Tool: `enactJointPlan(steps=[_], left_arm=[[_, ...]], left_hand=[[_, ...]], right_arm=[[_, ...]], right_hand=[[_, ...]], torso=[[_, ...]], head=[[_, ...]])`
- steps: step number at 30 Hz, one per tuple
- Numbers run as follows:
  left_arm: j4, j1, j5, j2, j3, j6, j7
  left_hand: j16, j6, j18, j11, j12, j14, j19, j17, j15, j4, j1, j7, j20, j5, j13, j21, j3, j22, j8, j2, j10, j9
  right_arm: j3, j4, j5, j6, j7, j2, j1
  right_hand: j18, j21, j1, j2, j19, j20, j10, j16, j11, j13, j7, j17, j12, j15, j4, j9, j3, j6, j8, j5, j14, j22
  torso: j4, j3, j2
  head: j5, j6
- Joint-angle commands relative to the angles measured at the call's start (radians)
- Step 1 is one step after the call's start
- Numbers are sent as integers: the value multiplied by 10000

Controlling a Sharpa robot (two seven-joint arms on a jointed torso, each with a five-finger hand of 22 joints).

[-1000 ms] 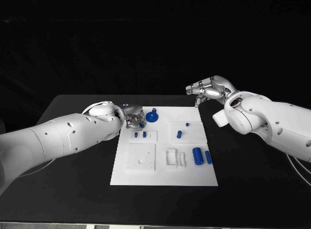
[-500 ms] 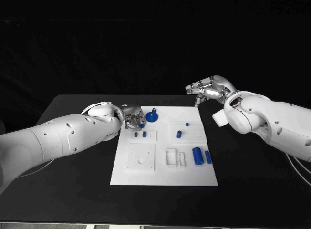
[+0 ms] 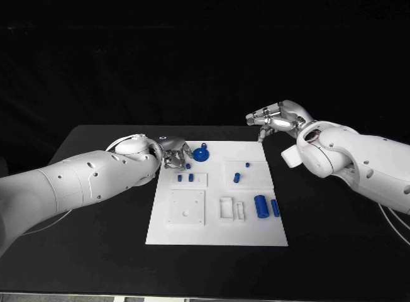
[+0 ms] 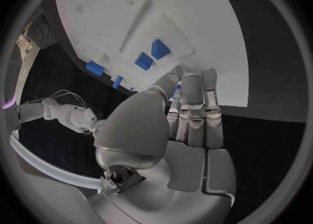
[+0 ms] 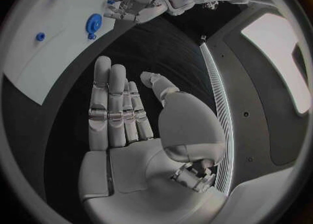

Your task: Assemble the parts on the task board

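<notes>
The white task board [image 3: 214,220] lies in the middle of the black table. A round blue part with a knob [image 3: 200,154] sits near its far left corner. My left hand [image 3: 175,154] hovers at that corner, fingertips right beside the round part. In the left wrist view the left hand [image 4: 189,109] has straight fingers lying together with the thumb across them. A blue sliver [image 4: 175,92] shows in the gap, and I cannot tell whether it is held. My right hand [image 3: 276,119] hangs off the far right corner. In its wrist view the right hand [image 5: 124,109] is spread and holds nothing.
Two short blue pegs [image 3: 185,177] stand in a raised block on the board's left. A thick blue cylinder [image 3: 260,205] and a thinner one [image 3: 275,207] lie on the right side. Two small pegs [image 3: 241,172] sit mid-right. Bare black table [image 3: 96,251] surrounds the board.
My left hand has opened a little and crept slightly to the left. The right hand and the parts have stayed put.
</notes>
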Motion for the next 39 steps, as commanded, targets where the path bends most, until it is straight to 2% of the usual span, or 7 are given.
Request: enactJointPlan(steps=[1, 5, 9, 14, 23, 34, 39], left_arm=[[-73, 1, 91, 4, 7, -372, -14], [-166, 5, 125, -53, 16, -594, 34], [-214, 41, 427, -198, 55, -1000, 205], [-152, 162, 1932, -482, 248, -1517, 548], [814, 527, 6529, -1411, 503, -2162, 1424], [2666, 775, 9707, -2712, 541, -1852, 2224], [3102, 800, 10257, -2988, 541, -1831, 2381]], left_hand=[[-89, -173, 101, 99, 48, -47, -32, -39, 142, 31, 76, 13, 134, -27, -14, -80, -105, 195, -71, -121, -382, -13], [-135, -123, 183, 139, 46, -112, -37, -91, 178, 106, 258, 108, 204, 3, -14, -149, -316, 213, -68, -90, -480, -10], [-333, 2168, 141, -249, 314, -252, -205, -189, -6, 71, 295, 825, 135, 3, 26, -93, -69, 263, 301, 106, 804, 144], [-2242, 3079, -398, -436, 95, -1016, -1213, -1080, -101, 44, 355, 804, -65, -20, 10, -588, -311, 144, 79, 83, 1656, 98], [-4859, 3060, -574, -302, 97, -1024, -1538, -2037, 103, 98, 200, 851, 113, -6, 8, -1723, -496, -392, 41, 173, 1441, 91], [-10513, 2780, -532, 110, 72, -590, -2276, -2148, 788, 44, -132, 972, 856, 35, -11, -3213, -37, -2582, 53, 0, 502, 90], [-10587, 2779, -565, 124, 72, -752, -2283, -2190, 860, 83, -95, 978, 872, 46, -10, -3268, -52, -2891, 42, -5, 468, 87]], right_arm=[[7, -54, -439, 191, -60, 9, -3], [7, -233, -1624, 341, -209, 21, -3], [7, -503, -3504, 491, -365, 65, -2], [6, -740, -6085, 790, -614, 133, -1], [-7, -1106, -9116, 1267, -1231, 418, 0], [-233, -1405, -10358, 1957, -1638, 825, -1], [-312, -1366, -10373, 2235, -1655, 888, -5]], right_hand=[[174, 44, 143, -103, -23, 10, -80, 70, -27, -15, 38, 2, -53, -6, -189, -13, -25, -31, -40, -321, -42, 39], [220, 211, 473, -112, 145, -42, 6, 234, -47, -19, 58, 92, -55, -55, -509, -12, -51, -64, -39, -937, 141, 204], [258, 600, 756, -76, 292, -126, 219, 611, -122, -21, 38, 377, -66, -143, -879, -13, -63, -22, -41, -1442, 365, 699], [272, 922, 909, -64, 417, -184, 591, 887, -255, -15, -76, 606, -82, -224, -953, -6, -102, 195, -35, -2135, 630, 1099], [229, 1218, 888, -341, 429, -208, 475, 941, -245, -16, -138, 834, -90, -231, -793, -6, 483, 318, -37, -3189, 859, 1589], [252, 1210, 947, -606, 514, -174, 224, 913, -194, -16, -176, 924, -94, -199, -474, -6, 503, 262, -35, -3687, 963, 1609], [254, 1177, 1039, -724, 530, -170, 211, 889, -191, -16, -177, 991, -94, -196, -277, -8, 491, 247, -39, -3687, 973, 1599]], torso=[[-5, 5, -5], [-7, 6, -16], [-7, 9, -30], [6, 8, -27], [19, 15, -16], [76, 5, 9], [74, -5, 14]], head=[[-3, 17], [-45, 49], [-133, 100], [-234, 183], [-293, 275], [-315, 360], [-316, 368]])
